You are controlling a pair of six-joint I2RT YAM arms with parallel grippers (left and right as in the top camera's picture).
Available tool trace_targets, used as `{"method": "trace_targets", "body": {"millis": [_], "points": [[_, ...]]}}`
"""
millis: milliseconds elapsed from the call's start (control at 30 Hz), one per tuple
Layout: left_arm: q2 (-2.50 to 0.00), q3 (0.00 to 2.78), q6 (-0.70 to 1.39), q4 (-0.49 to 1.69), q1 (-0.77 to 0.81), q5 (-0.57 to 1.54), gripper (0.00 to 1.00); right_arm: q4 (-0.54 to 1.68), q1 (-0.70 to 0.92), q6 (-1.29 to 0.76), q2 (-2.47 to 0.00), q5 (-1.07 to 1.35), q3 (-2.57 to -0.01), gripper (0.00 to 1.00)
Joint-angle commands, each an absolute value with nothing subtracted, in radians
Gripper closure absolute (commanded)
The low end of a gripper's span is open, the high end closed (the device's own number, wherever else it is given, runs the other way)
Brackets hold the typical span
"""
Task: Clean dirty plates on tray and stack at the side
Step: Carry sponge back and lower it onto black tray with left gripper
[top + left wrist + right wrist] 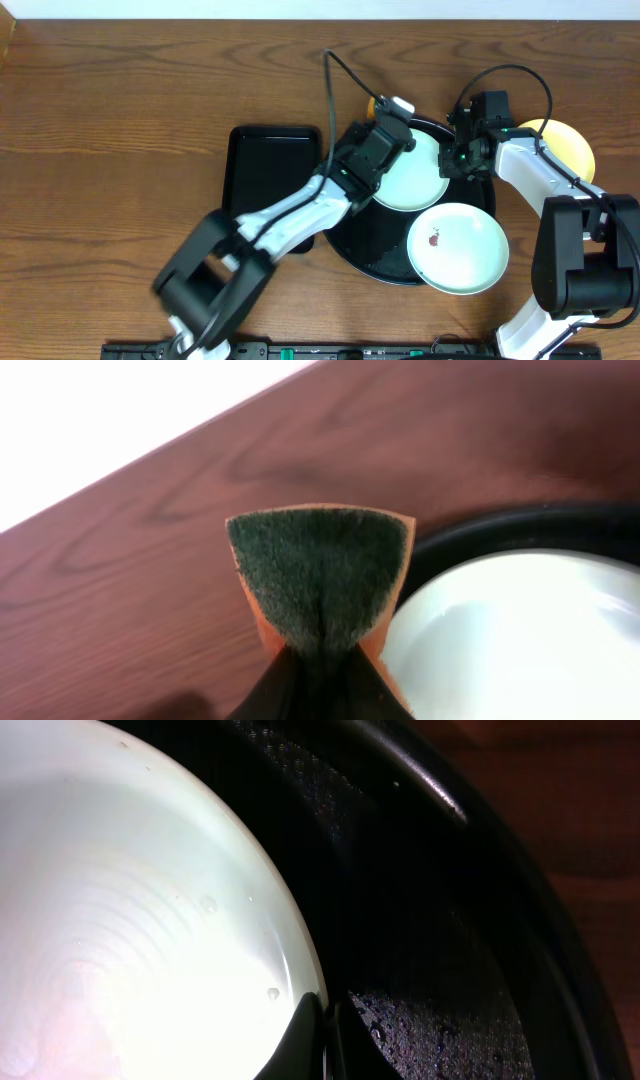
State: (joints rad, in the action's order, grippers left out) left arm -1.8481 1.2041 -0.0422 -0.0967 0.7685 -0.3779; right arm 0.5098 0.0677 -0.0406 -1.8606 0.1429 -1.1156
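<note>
Left tool pinches a sponge at the far plate rim; right tool closed against its right edge.

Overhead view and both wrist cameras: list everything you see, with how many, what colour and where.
round tray: one, glossy black, right of centre
white plates: two, pale mint-white, on the round tray; the front one has a reddish smear
yellow plate: one, pale yellow, on the table right of the round tray, partly behind the right arm
rectangular tray: one, black, left of the round tray
sponge: one, orange with a dark green face, at the round tray's rear rim
table: one, brown wood-grain
left fingers: shut on the sponge
right fingers: shut, tips at the rear plate's rim
</note>
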Motion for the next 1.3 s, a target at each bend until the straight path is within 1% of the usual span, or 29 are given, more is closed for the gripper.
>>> {"method": "trace_targets", "body": {"millis": [0, 67, 167, 300, 467, 533, 633, 733, 767, 933, 1267], "points": [[-1.771, 1.235, 0.047, -0.015, 0.766, -0.401, 0.87, 0.508, 0.074, -0.038, -1.831, 0.147, -1.111, 0.99], [-1.739, 1.235, 0.076, 0.083, 0.757, -0.401, 0.87, 0.507, 0.074, -0.038, -1.831, 0.147, -1.111, 0.98], [-1.692, 1.235, 0.16, 0.257, 0.721, -0.401, 0.87, 0.506, 0.074, -0.037, -1.831, 0.147, -1.111, 0.91], [-1.657, 1.235, 0.269, 0.481, 0.621, -0.379, 0.86, 0.501, 0.074, -0.037, -1.831, 0.147, -1.111, 0.87], [-1.668, 1.229, 0.272, 0.655, 0.431, -0.103, 0.87, 0.501, 0.074, -0.038, -1.831, 0.147, -1.111, 0.86], [-1.676, 1.218, 0.271, 0.682, 0.36, -0.051, 0.87, 0.501, 0.074, -0.038, -1.831, 0.147, -1.111, 0.85], [-1.691, 1.189, 0.271, 0.688, 0.268, -0.049, 0.86, 0.501, 0.074, -0.038, -1.831, 0.147, -1.111, 0.86], [-1.714, 1.18, 0.271, 0.695, 0.211, -0.025, 0.86, 0.501, 0.074, -0.037, -1.831, 0.147, -1.111, 0.85], [-1.724, 1.179, 0.27, 0.696, 0.2, -0.021, 0.86, 0.5, 0.074, -0.037, -1.831, 0.147, -1.111, 0.83], [-1.763, 1.179, 0.26, 0.684, 0.193, -0.007, 0.86, 0.488, 0.074, -0.037, -1.831, 0.147, -1.11, 0.75], [-1.856, 1.179, 0.26, 0.643, 0.2, -0.006, 0.86, 0.485, 0.074, -0.037, -1.831, 0.147, -1.108, 0.75]]}}
